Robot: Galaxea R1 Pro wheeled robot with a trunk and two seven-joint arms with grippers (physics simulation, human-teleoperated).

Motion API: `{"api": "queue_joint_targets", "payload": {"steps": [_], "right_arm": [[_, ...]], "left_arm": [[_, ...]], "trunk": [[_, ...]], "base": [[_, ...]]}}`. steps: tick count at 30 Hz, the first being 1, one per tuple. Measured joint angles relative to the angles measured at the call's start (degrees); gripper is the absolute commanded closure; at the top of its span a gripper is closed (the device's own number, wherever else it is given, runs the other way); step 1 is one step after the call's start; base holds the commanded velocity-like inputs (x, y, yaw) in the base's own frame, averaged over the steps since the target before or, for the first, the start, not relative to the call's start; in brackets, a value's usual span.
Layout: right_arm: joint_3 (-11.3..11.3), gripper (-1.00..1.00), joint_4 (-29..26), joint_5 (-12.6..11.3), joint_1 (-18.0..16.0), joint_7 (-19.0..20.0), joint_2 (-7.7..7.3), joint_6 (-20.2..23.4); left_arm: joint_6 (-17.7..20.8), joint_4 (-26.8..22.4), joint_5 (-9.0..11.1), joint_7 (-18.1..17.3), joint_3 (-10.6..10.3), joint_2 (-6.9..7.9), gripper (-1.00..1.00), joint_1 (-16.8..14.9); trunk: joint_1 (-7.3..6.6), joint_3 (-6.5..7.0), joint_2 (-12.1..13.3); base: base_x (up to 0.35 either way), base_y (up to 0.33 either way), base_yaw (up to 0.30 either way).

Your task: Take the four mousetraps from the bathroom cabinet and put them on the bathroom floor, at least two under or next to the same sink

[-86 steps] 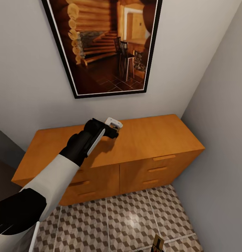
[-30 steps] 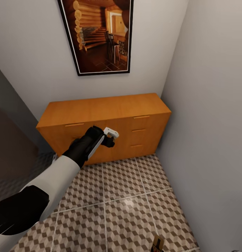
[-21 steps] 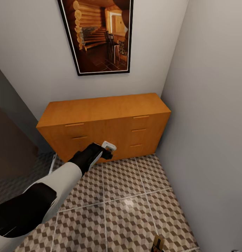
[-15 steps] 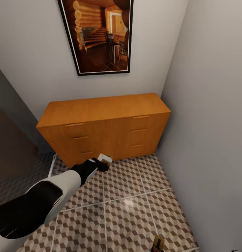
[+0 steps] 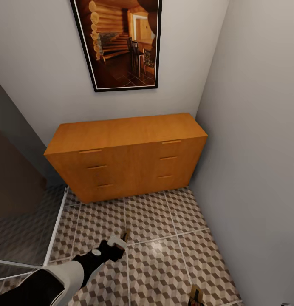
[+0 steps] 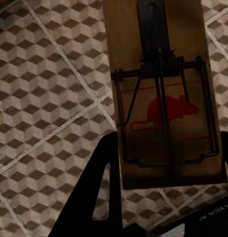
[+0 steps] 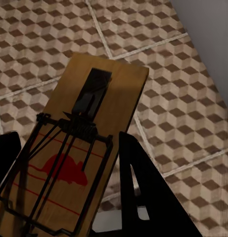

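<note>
You are in the carry-and-place step: each claw holds a mousetrap, and neither is on the floor yet. Your left claw (image 5: 118,244) sits low in the lower left of the head view, clamped on the mousetrap in the left claw (image 6: 163,94), whose tan tip pokes out just above the fingers. In the left wrist view that board hangs above the bathroom floor (image 5: 164,238), its spring and red mouse print facing the camera. Your right claw (image 7: 69,197) is likewise closed on the mousetrap in the right claw (image 7: 76,153), tilted over the tiles; it peeks in at the bottom edge of the head view. The cabinet (image 5: 125,155) stands against the far wall in the middle of the frame, drawers shut, top bare.

No sink is in sight here, but the next move likely calls for lowering each board flat before you release.
</note>
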Motion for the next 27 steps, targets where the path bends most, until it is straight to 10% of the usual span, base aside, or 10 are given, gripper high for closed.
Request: {"api": "queue_joint_targets", "payload": {"steps": [9,17,27], "right_arm": [[4.39,1.00,-2.92,2.92,-0.12,-1.12,-4.22,7.30],[4.74,1.00,-22.61,9.99,-0.18,-1.28,-9.59,30.16],[4.94,1.00,-23.97,14.10,-0.17,-0.88,-10.21,25.36]], "left_arm": [[-7.29,0.01,0.14,0.88,0.05,1.93,1.00,6.84],[-9.11,0.01,1.33,3.77,0.32,2.33,1.00,10.66],[-16.09,0.07,10.28,7.84,0.41,3.68,1.00,13.83]], "trunk": [[0.01,0.01,-0.01],[0.00,0.01,-0.01],[0.00,0.01,-0.01]], "base": [[0.000,0.000,0.000],[0.000,0.000,0.000],[0.000,0.000,0.000]]}}
